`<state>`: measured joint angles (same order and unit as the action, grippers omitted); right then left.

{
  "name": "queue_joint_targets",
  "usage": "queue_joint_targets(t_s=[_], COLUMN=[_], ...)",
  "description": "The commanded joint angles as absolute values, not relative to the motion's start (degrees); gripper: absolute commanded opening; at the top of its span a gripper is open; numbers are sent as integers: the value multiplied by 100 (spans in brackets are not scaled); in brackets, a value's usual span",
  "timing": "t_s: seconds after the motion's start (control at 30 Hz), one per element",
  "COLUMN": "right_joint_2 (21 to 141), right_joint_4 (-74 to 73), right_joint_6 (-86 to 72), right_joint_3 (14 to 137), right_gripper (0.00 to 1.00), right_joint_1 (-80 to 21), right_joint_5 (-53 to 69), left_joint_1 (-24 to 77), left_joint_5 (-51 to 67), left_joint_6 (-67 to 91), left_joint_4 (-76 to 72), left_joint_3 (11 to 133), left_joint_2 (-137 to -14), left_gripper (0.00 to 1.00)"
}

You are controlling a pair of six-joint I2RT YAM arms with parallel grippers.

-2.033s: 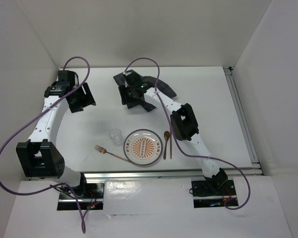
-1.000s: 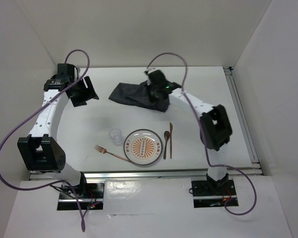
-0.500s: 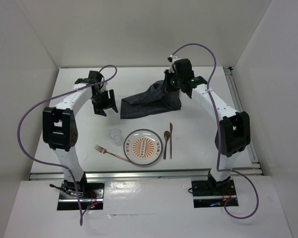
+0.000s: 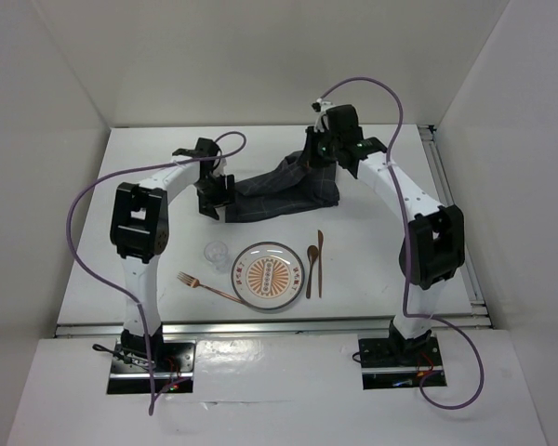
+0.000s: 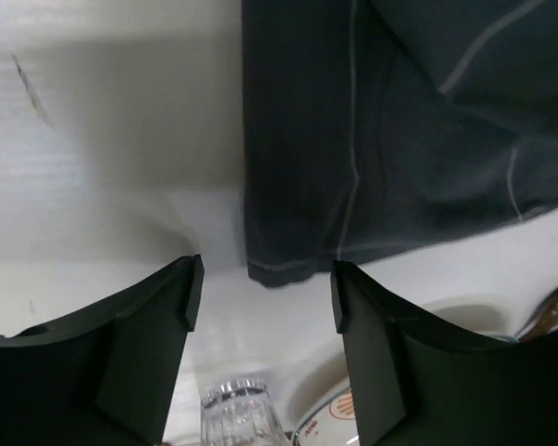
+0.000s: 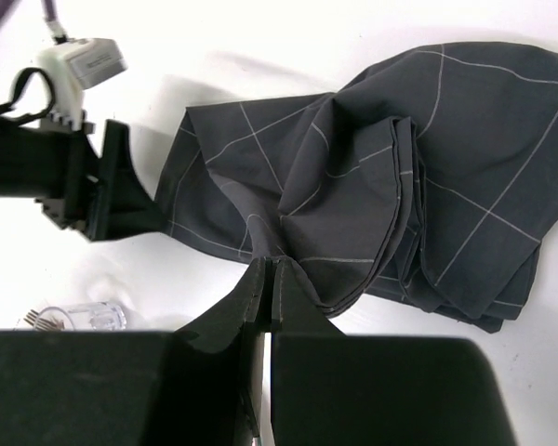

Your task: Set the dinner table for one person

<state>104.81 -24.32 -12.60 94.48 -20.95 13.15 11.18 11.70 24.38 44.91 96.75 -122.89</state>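
Observation:
On the white dinner table [image 4: 372, 260] a dark grey checked cloth [image 4: 284, 190] lies bunched at the back middle. My right gripper [image 4: 318, 158] is shut on a raised fold of that cloth [image 6: 372, 186]; in the right wrist view its jaws [image 6: 270, 269] press together with fabric pinched at the tips. The left gripper [image 4: 219, 203] is open at the cloth's near left corner. Seen from the left wrist, the cloth [image 5: 400, 139] ends just ahead of the open gripper [image 5: 265, 297], with nothing between the fingers [image 5: 158, 316].
A patterned plate [image 4: 270, 276] sits at the near middle. A clear glass [image 4: 216, 254] and a copper fork [image 4: 205, 283] lie to its left, a copper spoon [image 4: 312, 265] and a thin utensil [image 4: 320, 263] to its right. The glass [image 5: 237, 413] is below the left fingers.
The left gripper has moved right, up to the cloth's left corner, and its jaws have narrowed slightly. The right gripper has closed on the cloth and moved up and to the right.

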Motion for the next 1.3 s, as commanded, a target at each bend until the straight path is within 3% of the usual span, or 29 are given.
queue_joint_targets(t_s=[0.0,0.07,0.13,0.17,0.2,0.27,0.3,0.47,0.73,1.27], right_joint_2=[10477,10477,10424,10424,10424,10424,10476,10757,10829,9106], right_joint_4=[-2496,-2558,-2558,-2558,-2558,-2558,-2558,-2733,-3199,-3691], right_joint_6=[-1310,-1310,-1310,-1310,-1370,-1371,-1371,-1493,-1547,-1652], right_joint_3=[9773,9773,9826,9826,9826,9826,9913,10581,12057,11875], right_gripper=[0,0,0,0,0,0,0,0,0,0], right_joint_1=[-2004,-1942,-1881,-1881,-1811,-1811,-1732,-1407,-959,-633], right_joint_5=[1458,1459,1520,1521,1573,1573,1634,1907,2249,2742], left_joint_1=[1107,1107,1107,1107,1160,1160,1108,800,431,-782], left_joint_5=[1029,967,1072,1168,1221,1283,1283,1608,1608,1714], left_joint_6=[2505,2575,2575,2575,2575,2636,2637,2522,2461,2320], left_joint_4=[4526,4526,4526,4526,4526,4526,4526,4728,5457,5380], left_joint_3=[10010,10124,10125,10125,10125,10177,10291,10967,13076,12490], left_joint_2=[-12559,-12726,-12840,-12841,-12841,-12841,-12841,-12700,-12165,-9765], left_gripper=[73,72,63,54,34,5,0,0,0,0])
